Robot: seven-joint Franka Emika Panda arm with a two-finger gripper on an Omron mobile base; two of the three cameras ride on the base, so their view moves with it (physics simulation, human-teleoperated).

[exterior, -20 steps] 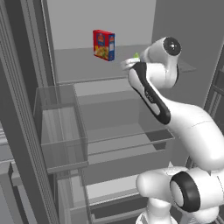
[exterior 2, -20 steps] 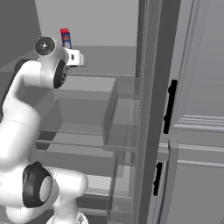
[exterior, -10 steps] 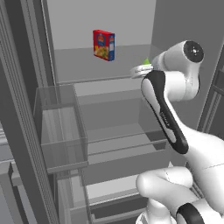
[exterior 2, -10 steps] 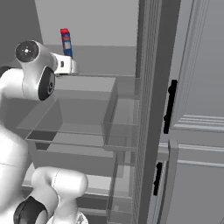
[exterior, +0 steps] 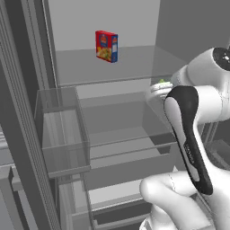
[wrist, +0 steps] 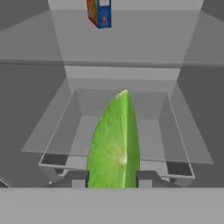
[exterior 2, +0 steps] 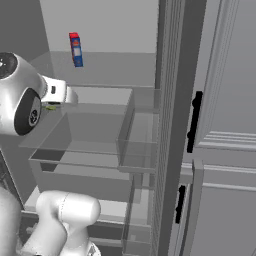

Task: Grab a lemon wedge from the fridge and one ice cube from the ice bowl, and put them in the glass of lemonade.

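My gripper [wrist: 113, 177] is shut on the lemon wedge [wrist: 114, 140], a yellow-green slice standing upright between the two dark fingertips [wrist: 77, 176]. In the left base view the wedge [exterior: 162, 81] peeks out as a small green tip at the hand, in front of the open fridge [exterior: 103, 18]. From the right base view a sliver of the wedge [exterior 2: 50, 107] shows under the white hand, level with the fridge's [exterior 2: 100, 20] middle shelf. The ice bowl and the glass of lemonade are out of view.
A red and yellow carton [exterior: 107, 46] stands on the upper glass shelf [exterior: 112, 67], also seen as the carton [wrist: 99, 12]. A clear drawer [wrist: 122, 109] lies below the hand. Clear door bins [exterior: 63, 134] hang at left. Grey cabinets with dark handles [exterior 2: 196, 122] stand at right.
The hand has drawn back from the upper shelf, toward the base and lower, with the lemon wedge still in its grip. The carton and the view have stayed put.
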